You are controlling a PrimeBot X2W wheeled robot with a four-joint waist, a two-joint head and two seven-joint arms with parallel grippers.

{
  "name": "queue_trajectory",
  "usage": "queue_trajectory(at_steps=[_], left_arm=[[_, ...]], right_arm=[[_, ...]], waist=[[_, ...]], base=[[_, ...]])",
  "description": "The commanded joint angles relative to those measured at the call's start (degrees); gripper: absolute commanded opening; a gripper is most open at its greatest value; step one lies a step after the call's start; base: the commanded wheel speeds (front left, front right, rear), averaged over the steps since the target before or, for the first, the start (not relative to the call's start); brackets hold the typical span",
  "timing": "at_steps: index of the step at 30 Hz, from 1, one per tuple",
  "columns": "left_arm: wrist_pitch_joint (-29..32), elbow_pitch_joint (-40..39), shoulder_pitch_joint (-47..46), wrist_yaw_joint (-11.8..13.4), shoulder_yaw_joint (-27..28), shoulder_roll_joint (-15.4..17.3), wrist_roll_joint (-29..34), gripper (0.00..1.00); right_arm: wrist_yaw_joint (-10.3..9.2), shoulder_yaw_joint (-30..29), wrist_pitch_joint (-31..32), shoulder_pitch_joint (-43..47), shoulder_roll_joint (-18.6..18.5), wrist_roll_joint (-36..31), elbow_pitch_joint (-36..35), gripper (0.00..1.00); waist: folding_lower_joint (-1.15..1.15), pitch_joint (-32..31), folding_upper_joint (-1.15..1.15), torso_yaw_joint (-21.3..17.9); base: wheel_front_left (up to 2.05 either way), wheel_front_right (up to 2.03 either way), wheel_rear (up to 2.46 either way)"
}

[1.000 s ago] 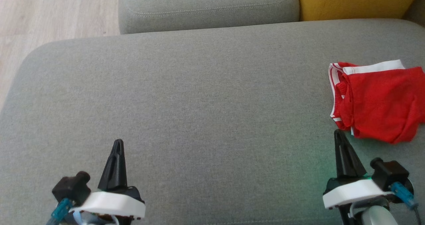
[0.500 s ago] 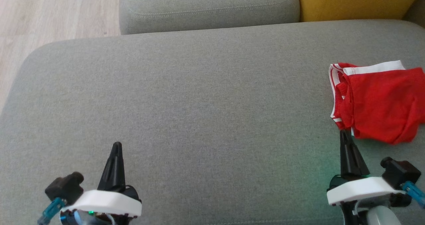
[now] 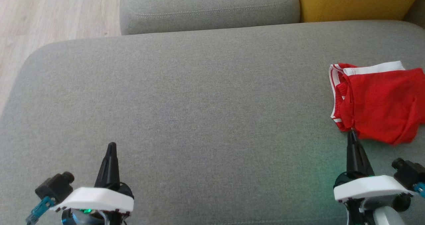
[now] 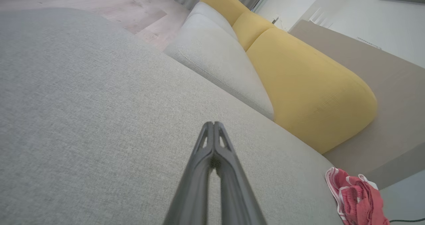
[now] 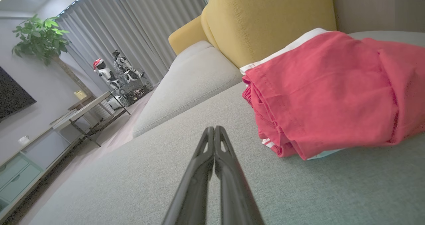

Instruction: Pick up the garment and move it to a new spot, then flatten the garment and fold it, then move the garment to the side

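Note:
The garment (image 3: 378,100) is red with white trim and lies folded at the right edge of the grey sofa seat (image 3: 199,102). It also appears in the right wrist view as a red bundle (image 5: 332,92) and small in the left wrist view (image 4: 357,198). My right gripper (image 3: 352,133) is shut and empty, its tip just in front of the garment's near left corner. My left gripper (image 3: 111,146) is shut and empty over bare cushion at the lower left, far from the garment. Both pairs of fingers (image 4: 214,127) (image 5: 214,130) are pressed together.
A grey back cushion (image 3: 209,5) and a yellow cushion (image 3: 352,0) line the far side of the seat. Wooden floor (image 3: 49,15) lies beyond the seat's rounded left edge. A low table (image 5: 89,112) and a cabinet (image 5: 23,165) stand across the room.
Both grippers have shifted a little sideways in the head view; the left drifted slightly left, the right slightly right. The garment lies unchanged.

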Motion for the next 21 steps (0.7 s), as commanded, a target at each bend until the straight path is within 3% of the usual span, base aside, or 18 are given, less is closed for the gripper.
queue_trajectory(at_steps=[1,21], left_arm=[[0.3,-1.6,-3.3,-0.4,1.0,0.8,-1.5,0.00],[3.2,0.0,-4.7,-1.6,2.9,1.1,-13.0,0.00]], right_arm=[[0.03,0.1,0.3,-3.0,-0.9,1.8,-1.7,0.00],[0.05,-0.7,3.2,-3.8,-1.2,15.3,-1.6,0.00]], waist=[[0.00,0.0,0.00,0.0],[0.00,-0.2,0.00,0.1]], base=[[0.00,0.00,0.00],[0.00,0.00,0.00]])
